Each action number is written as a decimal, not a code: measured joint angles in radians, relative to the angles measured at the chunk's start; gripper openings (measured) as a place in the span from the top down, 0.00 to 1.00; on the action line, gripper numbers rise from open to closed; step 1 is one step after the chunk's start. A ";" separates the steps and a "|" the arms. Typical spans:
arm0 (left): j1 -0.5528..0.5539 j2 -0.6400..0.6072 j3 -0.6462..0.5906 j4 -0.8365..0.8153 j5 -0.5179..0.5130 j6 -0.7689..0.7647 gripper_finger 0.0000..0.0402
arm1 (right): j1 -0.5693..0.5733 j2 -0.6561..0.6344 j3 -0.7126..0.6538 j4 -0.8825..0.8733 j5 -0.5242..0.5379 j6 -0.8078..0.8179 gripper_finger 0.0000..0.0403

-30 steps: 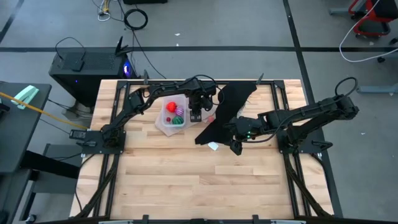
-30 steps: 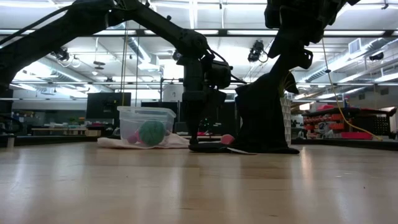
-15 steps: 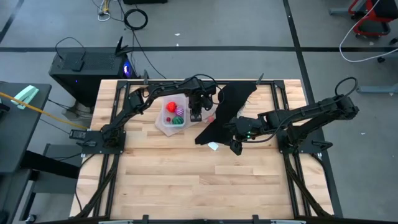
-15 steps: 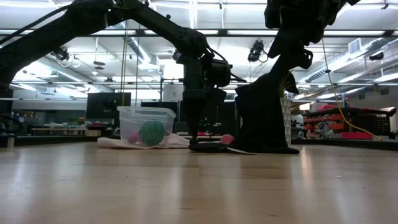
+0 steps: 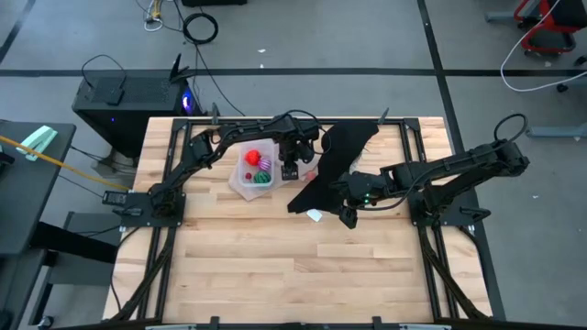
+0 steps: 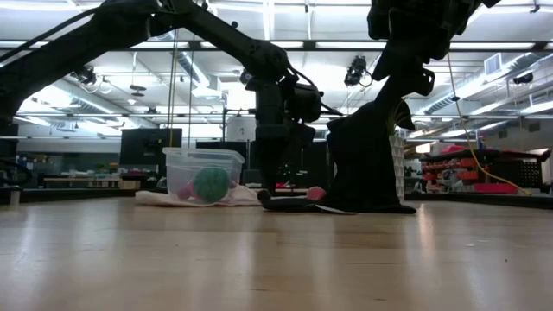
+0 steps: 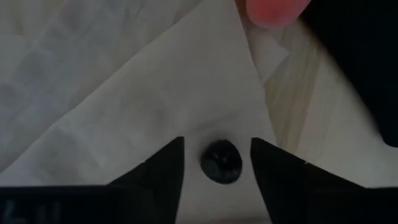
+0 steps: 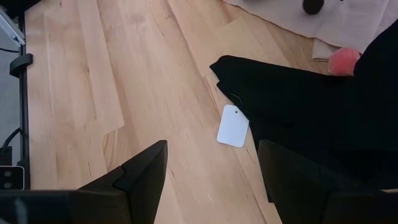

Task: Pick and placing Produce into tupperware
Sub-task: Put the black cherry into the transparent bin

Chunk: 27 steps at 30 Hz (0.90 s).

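Left wrist view: dark fruit between open fingers.

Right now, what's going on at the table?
The left gripper is down beside the tupperware, open around a small dark fruit lying on white cloth, not yet gripped. The tupperware already holds a red piece and a green one. A pink piece sits by the black cloth. The right gripper waits open above the table.

Clear tupperware near the tabletop's far edge holds red, green striped and magenta fruit; a tiny dark one lies outside.
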 joint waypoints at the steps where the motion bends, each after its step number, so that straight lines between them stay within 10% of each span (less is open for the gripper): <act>1: 0.000 0.000 0.000 0.001 0.000 0.000 0.50 | 0.000 0.000 0.000 0.000 0.000 0.000 0.36; 27: 0.000 0.001 -0.001 -0.068 -0.053 0.034 0.43 | 0.000 0.000 0.000 0.000 0.000 0.000 0.36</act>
